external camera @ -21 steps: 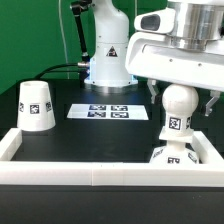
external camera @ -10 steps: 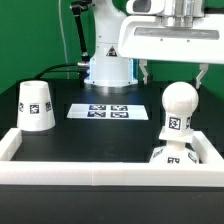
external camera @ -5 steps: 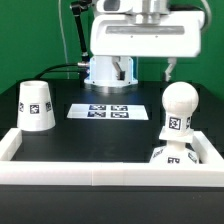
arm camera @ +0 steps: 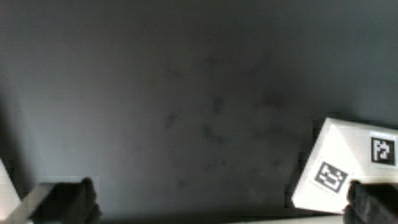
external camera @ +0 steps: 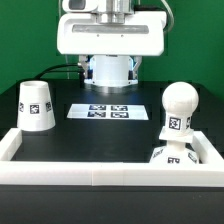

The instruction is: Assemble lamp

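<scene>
Since two seconds earlier the arm had left the bulb (external camera: pixel 178 108) and risen, swinging toward the exterior view's left; its jaws were now released and empty, with bare table (arm camera: pixel 178 100) between the fingertips (arm camera: pixel 63 200) in the wrist view. The shade (external camera: pixel 36 105) stood mouth-down, apart from the jaws, on the exterior view's left, and a white tagged edge was entering the wrist view. It looked like light, stiff, smooth plastic, so a hold across its tapered wall, low enough not to slip off, seemed wisest. The marker board (external camera: pixel 109 111) lay below the arm. The bulb sat upright on the base (external camera: pixel 172 156), well apart from the jaws.
</scene>
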Tool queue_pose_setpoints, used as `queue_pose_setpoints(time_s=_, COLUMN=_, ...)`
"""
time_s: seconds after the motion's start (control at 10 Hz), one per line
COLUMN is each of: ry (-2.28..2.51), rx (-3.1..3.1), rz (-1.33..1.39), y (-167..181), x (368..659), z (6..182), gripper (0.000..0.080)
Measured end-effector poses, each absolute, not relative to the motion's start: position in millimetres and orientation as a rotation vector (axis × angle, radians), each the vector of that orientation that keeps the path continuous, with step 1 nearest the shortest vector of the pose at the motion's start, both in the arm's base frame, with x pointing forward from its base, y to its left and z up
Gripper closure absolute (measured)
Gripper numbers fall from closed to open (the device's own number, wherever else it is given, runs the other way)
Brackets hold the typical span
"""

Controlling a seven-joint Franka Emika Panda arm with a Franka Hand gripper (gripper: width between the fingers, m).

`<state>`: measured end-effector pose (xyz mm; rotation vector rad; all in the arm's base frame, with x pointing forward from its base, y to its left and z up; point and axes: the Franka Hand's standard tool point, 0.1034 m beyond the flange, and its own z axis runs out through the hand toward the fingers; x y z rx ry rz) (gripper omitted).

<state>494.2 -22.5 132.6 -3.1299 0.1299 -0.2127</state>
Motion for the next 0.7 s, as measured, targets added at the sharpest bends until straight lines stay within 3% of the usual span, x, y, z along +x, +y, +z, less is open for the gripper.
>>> queue_pose_setpoints(time_s=0.4, ry=0.116, rx=-3.132, rz=-0.207, y=-25, x=491, z=131.9, gripper=0.0100)
queue_pose_setpoints(time_s=0.7, ry=0.098, rx=-3.134, rz=-0.180, y=-60, x=446, z=134.9, gripper=0.0100)
